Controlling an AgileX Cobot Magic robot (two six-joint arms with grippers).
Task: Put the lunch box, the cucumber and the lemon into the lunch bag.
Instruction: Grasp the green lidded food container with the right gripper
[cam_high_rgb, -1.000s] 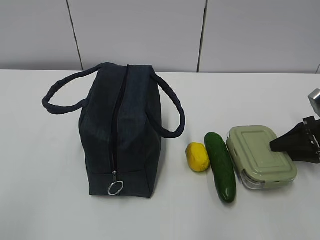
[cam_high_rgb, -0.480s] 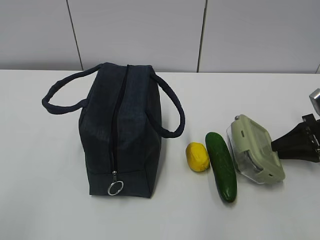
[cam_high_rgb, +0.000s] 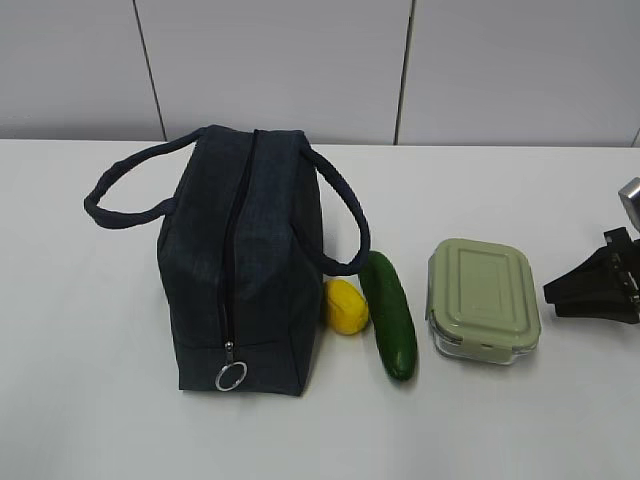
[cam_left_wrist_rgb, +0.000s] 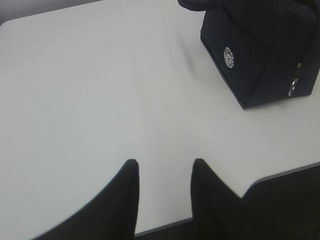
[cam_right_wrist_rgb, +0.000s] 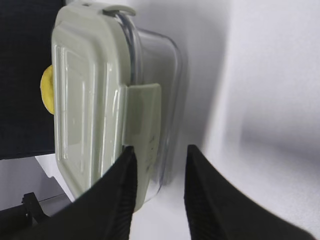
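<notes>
Lunch bag (cam_high_rgb: 245, 260): dark navy, boxy, standing on the white table (cam_high_rgb: 100, 400) at left of centre; black top zipper (cam_high_rgb: 238, 235) run shut, silver ring pull (cam_high_rgb: 231, 376) hanging at the near end; two loop handles, one drooped to each side.

Lemon (cam_high_rgb: 345, 306): bright yellow, on the table touching or just beside the bag's right wall.

Cucumber (cam_high_rgb: 389, 314): dark green, lying lengthwise just right of the lemon, its far end under the bag's right handle.

Lunch box (cam_high_rgb: 484, 298): sage-green clip-on lid over a clear base, flat on the table, right of the cucumber with a small gap.

Right end effector (cam_right_wrist_rgb: 157, 155): black fingers parted, low at the right edge of the table; in the wrist view one fingertip overlaps the lunch box's side clip, but in the exterior view it stands apart from the box, holding nothing.

Left end effector (cam_left_wrist_rgb: 162, 167): fingers parted, empty, over bare table near its edge, well apart from the bag
</notes>
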